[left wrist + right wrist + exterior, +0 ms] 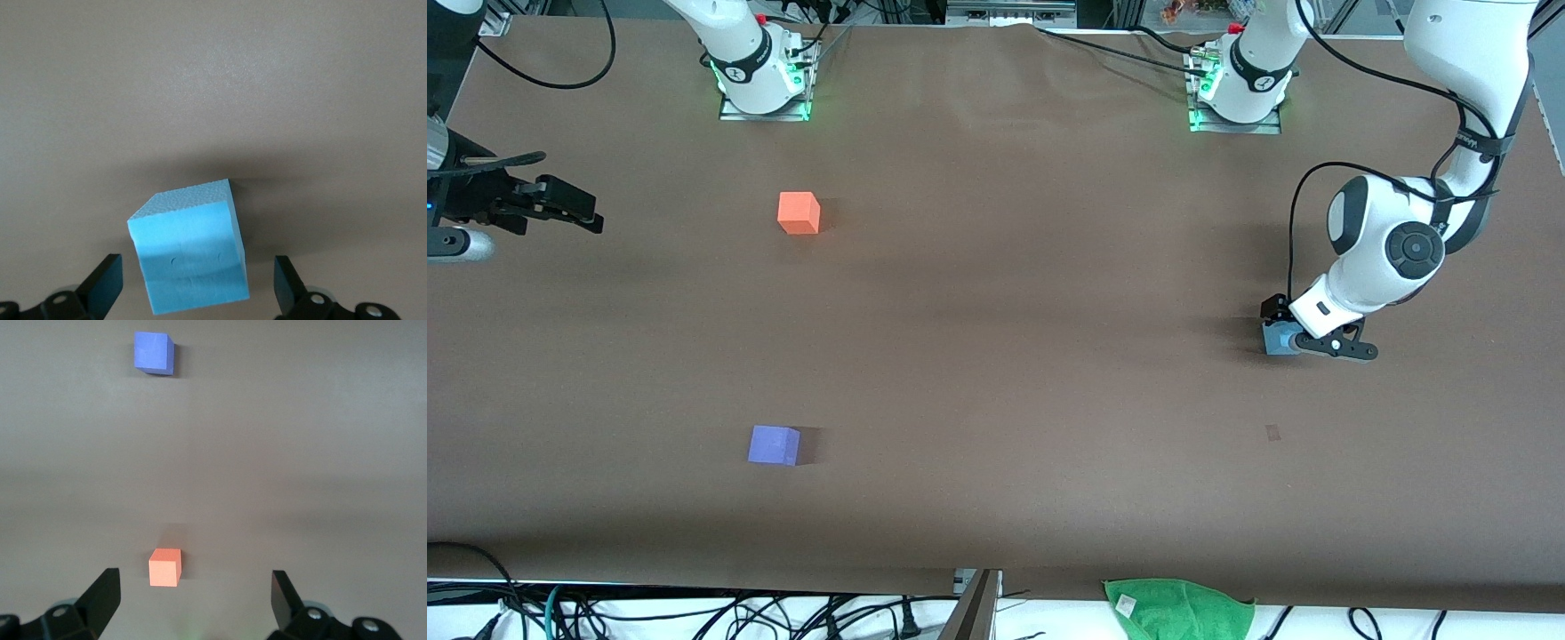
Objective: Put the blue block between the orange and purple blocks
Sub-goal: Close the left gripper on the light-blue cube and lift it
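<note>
Sky-blue foam, the blue block sits between the spread fingers of the left gripper, well toward the left arm's end from the orange block — seemingly untouched, so the grasp is still to be made. Next: close, lift, carry it between orange and the purple block. The right gripper waits open, empty, at the right arm's end of the brown table

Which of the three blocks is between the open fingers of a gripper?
The blue block, between the left gripper's open fingers; the orange block and purple block lie apart from both grippers.
</note>
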